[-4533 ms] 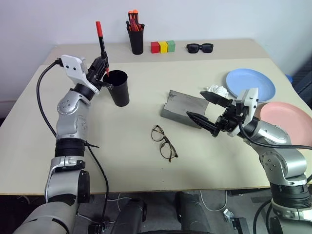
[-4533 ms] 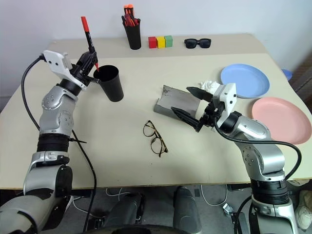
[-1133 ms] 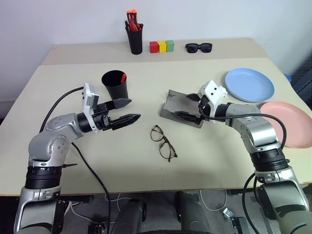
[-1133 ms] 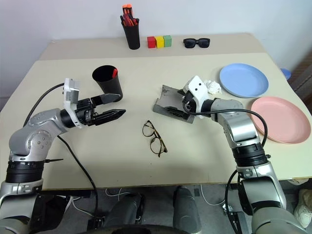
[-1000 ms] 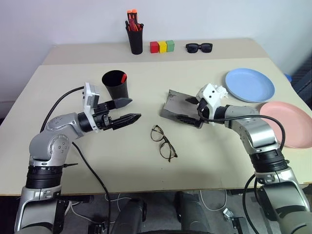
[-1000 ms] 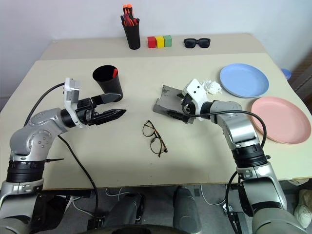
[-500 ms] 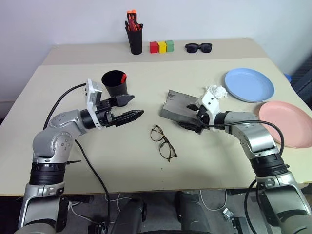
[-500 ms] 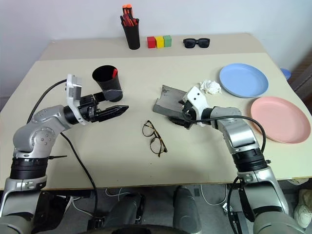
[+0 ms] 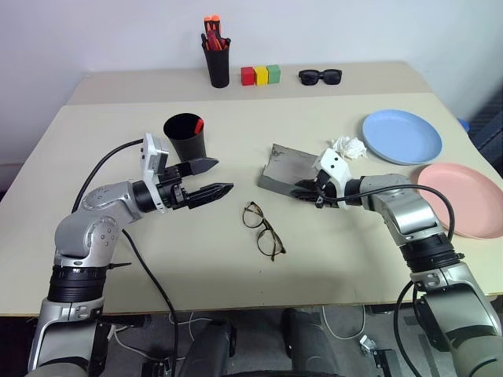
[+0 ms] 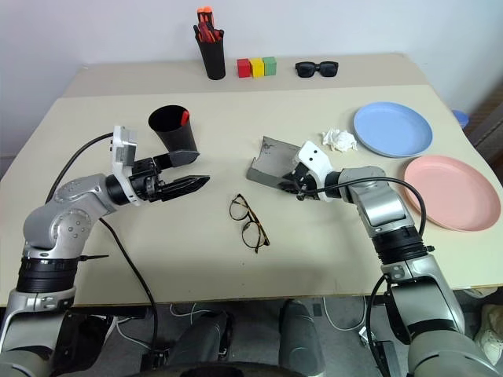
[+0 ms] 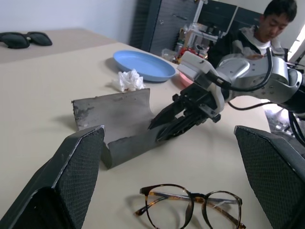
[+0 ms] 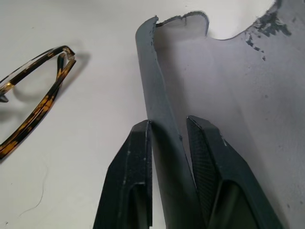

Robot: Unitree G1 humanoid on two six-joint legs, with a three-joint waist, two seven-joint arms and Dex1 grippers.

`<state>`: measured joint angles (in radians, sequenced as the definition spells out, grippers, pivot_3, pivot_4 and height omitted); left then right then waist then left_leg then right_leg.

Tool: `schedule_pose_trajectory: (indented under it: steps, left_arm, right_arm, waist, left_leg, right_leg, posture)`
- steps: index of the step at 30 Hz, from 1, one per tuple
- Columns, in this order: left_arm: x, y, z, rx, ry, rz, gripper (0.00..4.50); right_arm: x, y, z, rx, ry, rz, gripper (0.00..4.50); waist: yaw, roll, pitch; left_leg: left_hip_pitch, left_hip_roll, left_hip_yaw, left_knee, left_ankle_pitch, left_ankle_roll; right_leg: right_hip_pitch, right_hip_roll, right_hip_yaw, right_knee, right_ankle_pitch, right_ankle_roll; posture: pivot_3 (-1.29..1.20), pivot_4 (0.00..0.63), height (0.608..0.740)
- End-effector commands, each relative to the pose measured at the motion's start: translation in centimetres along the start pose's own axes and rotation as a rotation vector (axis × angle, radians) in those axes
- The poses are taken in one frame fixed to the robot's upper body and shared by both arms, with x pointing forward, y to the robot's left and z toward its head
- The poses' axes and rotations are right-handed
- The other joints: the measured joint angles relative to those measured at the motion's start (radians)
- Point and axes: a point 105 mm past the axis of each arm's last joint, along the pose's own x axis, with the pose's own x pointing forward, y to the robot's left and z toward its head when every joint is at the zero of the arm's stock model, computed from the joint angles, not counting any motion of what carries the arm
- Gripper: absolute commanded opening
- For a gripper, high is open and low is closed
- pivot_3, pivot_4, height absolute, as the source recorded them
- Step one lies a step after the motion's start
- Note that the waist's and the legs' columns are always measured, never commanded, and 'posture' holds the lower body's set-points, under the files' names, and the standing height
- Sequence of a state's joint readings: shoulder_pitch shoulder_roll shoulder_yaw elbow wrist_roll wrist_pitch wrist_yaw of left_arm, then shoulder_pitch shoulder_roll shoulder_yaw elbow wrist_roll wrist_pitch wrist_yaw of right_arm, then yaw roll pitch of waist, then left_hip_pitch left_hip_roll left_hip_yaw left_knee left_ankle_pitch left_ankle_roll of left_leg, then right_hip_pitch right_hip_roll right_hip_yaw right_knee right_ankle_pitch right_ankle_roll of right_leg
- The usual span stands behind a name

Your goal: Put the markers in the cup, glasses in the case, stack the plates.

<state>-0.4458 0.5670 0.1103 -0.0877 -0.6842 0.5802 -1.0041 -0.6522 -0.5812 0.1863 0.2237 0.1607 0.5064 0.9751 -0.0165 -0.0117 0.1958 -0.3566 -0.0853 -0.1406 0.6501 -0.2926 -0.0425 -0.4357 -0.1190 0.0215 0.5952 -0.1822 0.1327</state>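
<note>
The grey case (image 9: 284, 166) lies open at mid-table. My right gripper (image 12: 170, 123) is closing on its near wall, one finger (image 12: 128, 176) outside and the other inside the trough. The thin-rimmed glasses (image 9: 263, 229) lie on the table just in front of the case, apart from it. The black cup (image 9: 187, 140) stands upright at the left with a red marker tip (image 9: 196, 124) showing at its rim. My left gripper (image 9: 218, 177) hovers open and empty beside the cup, pointing toward the case. The blue plate (image 9: 402, 135) and the pink plate (image 9: 471, 212) lie side by side at the right.
A crumpled white tissue (image 9: 348, 147) lies between the case and the blue plate. Along the back stand a pen pot (image 9: 218, 61), three coloured blocks (image 9: 262, 75) and black sunglasses (image 9: 321, 76). A person (image 11: 271, 21) sits beyond the table's right side.
My right gripper has come well down and is closing its fingers on the case's near wall. Over the longer span the left gripper released the red marker into the cup and came down, open.
</note>
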Motion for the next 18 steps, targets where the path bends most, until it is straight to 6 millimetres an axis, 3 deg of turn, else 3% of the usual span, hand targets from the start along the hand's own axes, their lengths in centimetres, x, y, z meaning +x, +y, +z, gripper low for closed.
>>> schedule_pose_trajectory:
  steps: [1, 5, 12, 18]
  left_arm:
    - [0.0, -0.2, 1.2, 0.052, -0.028, -0.001, 4.50]
    - [0.1, -0.2, 1.2, 0.055, -0.027, -0.003, 4.50]
    - [0.1, 0.0, 1.1, 0.062, -0.019, 0.002, 4.50]
    - [0.2, 0.0, 1.0, 0.064, -0.019, 0.003, 4.50]
  right_arm:
    - [-0.4, -0.5, 1.4, -0.034, -0.016, -0.003, 1.16]
    - [-0.4, -0.5, 1.5, -0.039, -0.003, 0.011, 0.02]
    - [-1.0, 0.0, 1.8, -0.065, -0.004, 0.043, 0.02]
    - [-3.3, 1.0, 3.1, -0.086, -0.046, 0.167, 0.02]
  waist:
    - [0.000, 0.000, 0.000]
    - [0.000, 0.000, 0.000]
    - [0.000, 0.000, 0.000]
    - [0.001, 0.000, 0.000]
  left_leg:
    - [0.000, 0.000, 0.000, 0.000, 0.000, 0.000]
    - [0.000, 0.000, 0.000, 0.000, 0.000, 0.000]
    - [0.000, 0.000, 0.000, 0.000, 0.000, 0.000]
    - [0.000, 0.000, 0.000, 0.000, 0.000, 0.000]
  right_leg:
    - [0.000, 0.000, 0.000, 0.000, 0.000, 0.000]
    - [0.000, 0.000, 0.000, 0.000, 0.000, 0.000]
    - [0.000, 0.000, 0.000, 0.000, 0.000, 0.000]
    - [0.000, 0.000, 0.000, 0.000, 0.000, 0.000]
  posture:
    - [0.00, 0.150, 0.740]
    - [0.00, 0.150, 0.740]
    - [0.00, 0.150, 0.740]
    - [0.00, 0.150, 0.740]
